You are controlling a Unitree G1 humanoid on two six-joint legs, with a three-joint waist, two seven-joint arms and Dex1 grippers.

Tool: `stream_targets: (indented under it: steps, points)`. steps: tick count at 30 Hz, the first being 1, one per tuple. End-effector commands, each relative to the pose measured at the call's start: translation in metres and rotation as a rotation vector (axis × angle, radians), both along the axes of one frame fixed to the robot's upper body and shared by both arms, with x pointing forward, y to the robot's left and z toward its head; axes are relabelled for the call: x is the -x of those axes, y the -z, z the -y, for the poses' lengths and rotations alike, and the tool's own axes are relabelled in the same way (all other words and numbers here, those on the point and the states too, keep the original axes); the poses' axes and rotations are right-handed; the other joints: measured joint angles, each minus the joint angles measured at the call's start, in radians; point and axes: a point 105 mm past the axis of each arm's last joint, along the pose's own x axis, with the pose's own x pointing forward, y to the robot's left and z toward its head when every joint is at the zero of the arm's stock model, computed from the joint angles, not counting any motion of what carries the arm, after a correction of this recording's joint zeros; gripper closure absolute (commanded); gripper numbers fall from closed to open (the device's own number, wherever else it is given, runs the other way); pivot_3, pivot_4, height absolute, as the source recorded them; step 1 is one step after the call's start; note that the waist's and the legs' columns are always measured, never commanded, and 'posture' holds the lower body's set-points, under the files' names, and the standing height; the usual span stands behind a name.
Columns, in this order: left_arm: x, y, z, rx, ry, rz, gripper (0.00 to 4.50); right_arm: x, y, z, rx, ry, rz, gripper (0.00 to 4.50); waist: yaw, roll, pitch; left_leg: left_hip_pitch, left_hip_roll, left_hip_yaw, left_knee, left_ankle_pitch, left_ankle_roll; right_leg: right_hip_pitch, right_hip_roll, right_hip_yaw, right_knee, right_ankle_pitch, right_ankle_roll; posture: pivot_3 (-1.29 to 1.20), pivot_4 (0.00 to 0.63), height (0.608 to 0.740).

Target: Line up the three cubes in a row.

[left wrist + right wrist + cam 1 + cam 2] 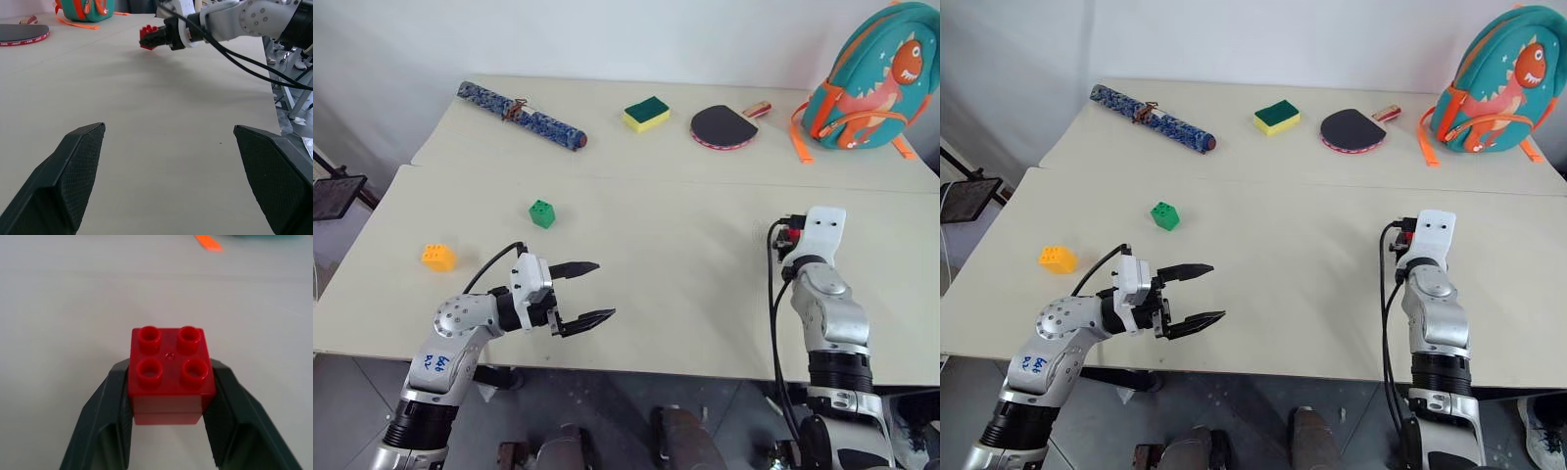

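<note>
Red cube [171,374] sits pinched between the two black fingers [105,423] of the right gripper [168,431], studs up, a finger pressed against each side wall, over the right part of the near surface [685,264]. From the left wrist view it appears at the tip of the right arm, and whether its base touches the surface or hangs just above cannot be told. In the head views the wrist housing covers nearly all of the block, leaving only a sliver of red. The left gripper [582,292] hovers over the left front of the surface with its fingers spread wide and nothing between them. The green cube [542,212] lies beyond it toward the middle, and the yellow-orange cube [438,257] lies to its left near the edge; the two are apart from each other and well apart from the red one. The step in hand looks like the carrying of the red cube, so the next move probably calls for bringing it leftward and setting it down in line with the other two, studs up, at a matching gap. On the far surface, clear of the work, lie a rolled blue bundle [521,115], a sponge [646,113], a paddle [724,126] and a backpack [871,73], the last cut off at the frame edge.
</note>
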Motion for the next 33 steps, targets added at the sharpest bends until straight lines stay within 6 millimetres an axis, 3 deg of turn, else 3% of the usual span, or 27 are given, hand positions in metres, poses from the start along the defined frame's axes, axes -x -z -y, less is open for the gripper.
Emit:
stream_targets:
  steps: [1,3,5,8,13,23,24,26,30,32,33]
  points:
    - [0.004,-0.009,-0.008,-0.008,-0.019,0.045,0.00,0.027,-0.023,-0.095,0.052,-0.698,0.058,2.99,0.000,0.000,0.000,0.000,0.000,0.000,0.000,0.000,0.000,0.000,0.000,0.000,0.000,0.000,0.000,0.00,0.150,0.740]
    - [0.006,-0.006,-0.011,-0.010,-0.020,0.017,0.00,0.057,-0.015,-0.123,0.104,-1.044,-0.010,2.99,0.001,0.001,0.000,0.000,0.000,0.000,-0.001,0.000,0.000,0.000,0.001,0.000,-0.001,0.000,0.000,0.00,0.150,0.740]
    - [0.014,0.000,-0.013,-0.027,0.007,-0.026,0.00,0.071,-0.007,-0.129,0.146,-1.228,-0.072,2.99,0.005,0.001,0.000,0.000,0.001,-0.001,-0.001,-0.001,0.000,0.001,0.002,-0.001,-0.002,0.000,0.001,0.00,0.150,0.740]
    - [0.020,0.004,-0.016,-0.035,-0.001,-0.047,0.00,0.077,0.015,-0.131,0.356,-1.436,-0.151,2.99,0.007,0.001,0.000,0.000,0.001,-0.001,0.000,-0.001,0.002,0.002,0.001,-0.001,-0.004,0.000,0.001,0.00,0.150,0.740]
    - [0.024,0.004,-0.021,-0.033,-0.031,-0.056,0.00,0.062,0.020,-0.129,0.466,-1.522,-0.113,2.99,0.006,0.000,0.000,0.000,-0.001,0.000,0.002,-0.001,0.004,0.002,-0.001,-0.001,-0.004,0.001,0.001,0.00,0.150,0.740]
    - [0.024,0.002,-0.033,-0.034,-0.088,-0.070,0.00,0.047,0.031,-0.132,0.466,-1.563,-0.117,2.99,0.001,0.000,0.000,0.002,0.000,0.001,0.002,-0.001,0.003,0.002,-0.002,-0.001,-0.002,0.001,0.001,0.00,0.150,0.740]
    - [0.024,0.002,-0.037,-0.039,-0.099,-0.081,0.00,0.043,0.030,-0.132,0.467,-1.541,-0.106,2.42,0.001,0.000,0.000,0.002,0.000,0.001,0.002,-0.001,0.003,0.002,-0.002,-0.001,-0.002,0.001,0.001,0.00,0.150,0.740]
    - [0.021,-0.001,-0.044,-0.032,-0.144,-0.077,0.00,0.042,0.027,-0.131,0.447,-1.529,-0.100,1.88,0.000,0.000,0.000,0.002,0.000,0.001,0.002,-0.001,0.003,0.002,-0.002,-0.001,-0.002,0.001,0.001,0.00,0.150,0.740]
    - [0.014,-0.011,-0.074,0.047,-0.376,-0.004,0.00,0.046,0.000,-0.125,0.399,-1.463,0.078,0.50,0.001,0.001,0.001,0.001,0.000,0.001,0.002,-0.001,0.003,0.001,-0.004,-0.001,-0.001,0.001,0.001,0.00,0.150,0.740]
    - [0.023,-0.007,-0.094,0.110,-0.525,0.007,0.00,0.063,-0.021,-0.120,0.307,-1.468,0.228,0.05,0.001,0.001,0.001,0.001,0.000,0.001,0.001,-0.002,0.003,0.001,-0.005,-0.002,-0.001,0.001,0.001,0.00,0.150,0.740]
    - [0.028,-0.004,-0.101,0.139,-0.589,0.004,0.00,0.071,-0.030,-0.117,0.253,-1.464,0.289,0.05,0.003,0.001,0.001,0.002,0.000,0.001,0.000,-0.002,0.002,0.001,-0.005,-0.002,-0.002,0.001,0.001,0.00,0.150,0.740]
